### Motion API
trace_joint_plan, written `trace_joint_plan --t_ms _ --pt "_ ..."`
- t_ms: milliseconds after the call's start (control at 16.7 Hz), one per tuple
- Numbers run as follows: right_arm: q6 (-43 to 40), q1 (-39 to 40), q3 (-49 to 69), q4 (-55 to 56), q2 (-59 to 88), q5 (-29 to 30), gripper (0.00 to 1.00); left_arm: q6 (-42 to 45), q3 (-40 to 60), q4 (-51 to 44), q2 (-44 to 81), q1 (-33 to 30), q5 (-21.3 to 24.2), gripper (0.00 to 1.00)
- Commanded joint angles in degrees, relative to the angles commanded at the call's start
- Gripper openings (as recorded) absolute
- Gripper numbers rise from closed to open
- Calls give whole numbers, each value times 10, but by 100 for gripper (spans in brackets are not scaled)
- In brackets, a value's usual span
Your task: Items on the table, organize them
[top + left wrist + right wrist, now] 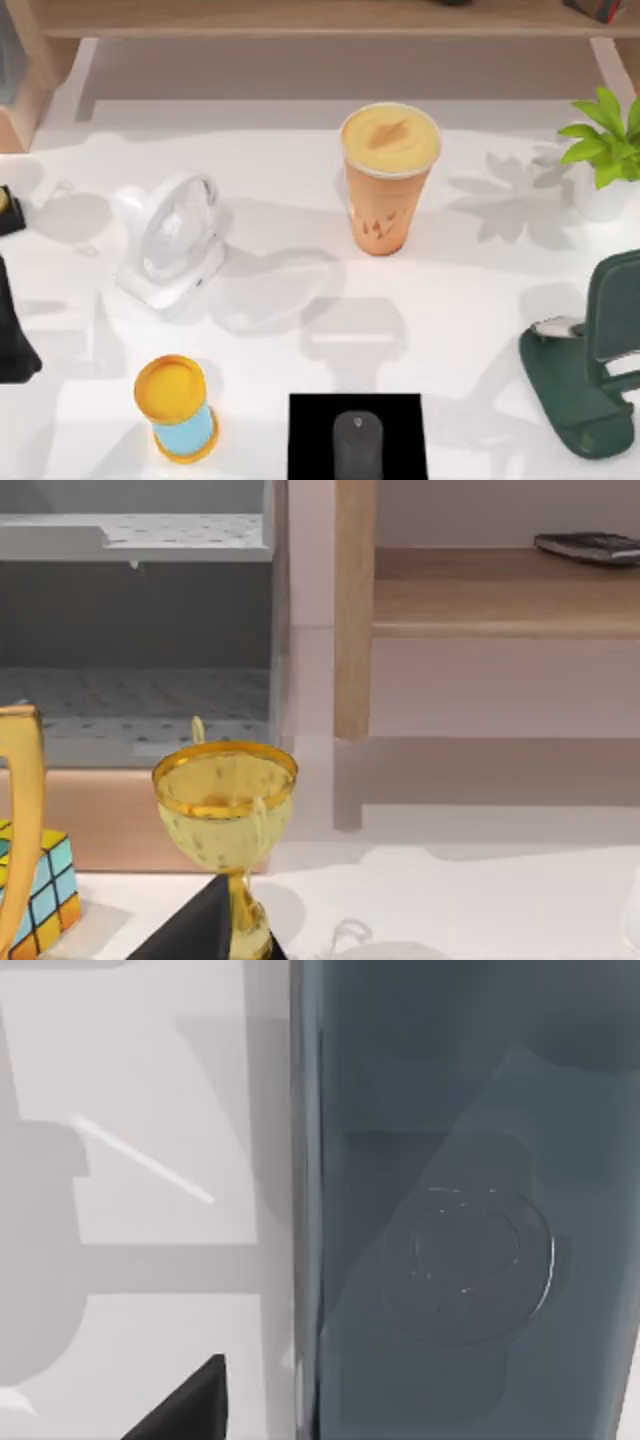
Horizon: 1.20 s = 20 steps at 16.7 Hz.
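Observation:
The dark grey mouse (357, 445) lies on a black pad (310, 420) at the table's front middle. At the back middle of the white table (480, 300) the tall orange cup (388, 180) with its domed yellow-orange lid stands upright. In the right wrist view a flat grey-blue slab (460, 1210) with a round emblem is very close to the camera. A dark wedge of my right gripper (190, 1405) shows beside it. My left arm (12, 335) is parked at the left edge, with a dark part of its gripper (200, 930) showing near a trophy.
A white fan (170, 240) stands left of centre and a yellow-and-blue hourglass (175, 405) at the front left. A dark green stand (585, 380) sits at the right, a potted plant (605, 150) behind it. A gold trophy (225, 810) and a colour cube (45, 895) are at the far left, and wooden shelves run along the back.

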Motion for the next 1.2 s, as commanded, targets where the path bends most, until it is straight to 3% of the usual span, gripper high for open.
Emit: trace_joint_plan --t_ms 480,840,1200 --pt "7 4 -95 181 80 0 100 0 0 0 0 0 0 100" --pt "7 5 -108 201 91 0 100 0 0 0 0 0 0 100" --pt "7 5 -108 201 91 0 55 0 0 0 0 0 0 100"
